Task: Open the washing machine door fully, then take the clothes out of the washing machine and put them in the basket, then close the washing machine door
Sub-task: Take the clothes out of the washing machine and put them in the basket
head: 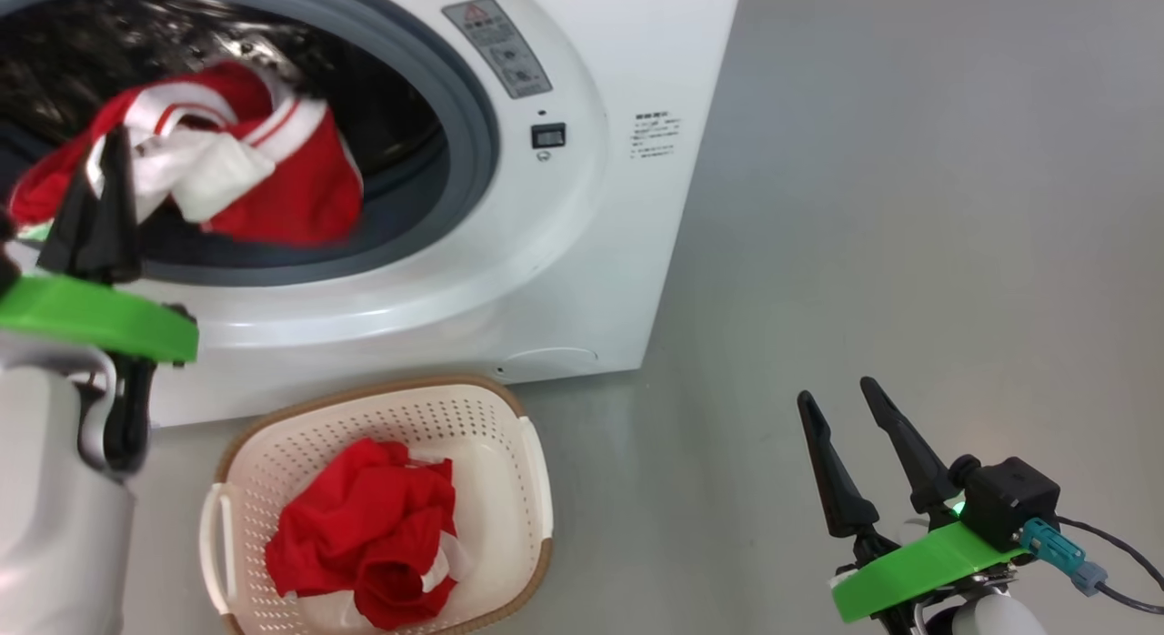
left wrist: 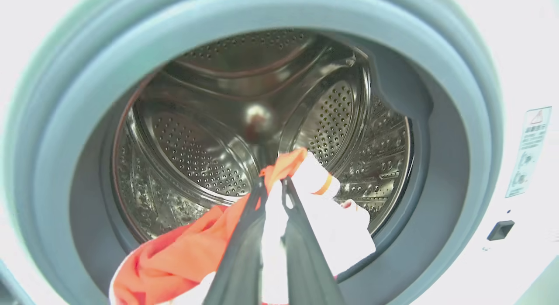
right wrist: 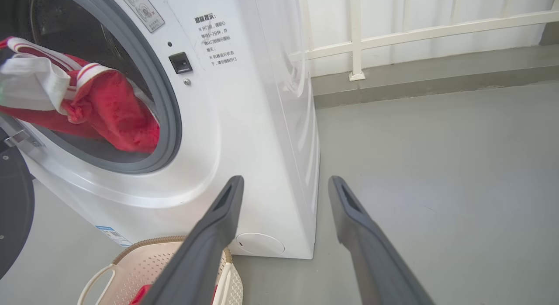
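- Head view: washing machine (head: pixel 582 207), white front-loader, port uncovered. Red-and-white garment (head: pixel 273 189) drapes over the lower lip of the port, partly inside and partly out. Left gripper (head: pixel 109 157) has its fingers together, clamped on the garment's left part. Basket (head: pixel 536 453) stands on the grey floor (head: pixel 909 207) just in front of the machine, with a second red garment (head: pixel 373 535) crumpled inside it. Right gripper (head: pixel 837 394) is low at the right, fingers apart and empty, well apart from the machine.
- Left wrist view: left gripper (left wrist: pixel 274 182) pinches white and red cloth at the port. Perforated steel drum (left wrist: pixel 196 152) lies behind, with the grey rubber ring (left wrist: pixel 436 77) around it.
- Right wrist view: right gripper (right wrist: pixel 284 182) is spread wide, nothing between its fingers, over the floor by the machine's front corner. Washing machine door (right wrist: pixel 13 209) shows its black rim at the left edge, swung clear of the port. Basket rim (right wrist: pixel 144 248) sits at the bottom edge.
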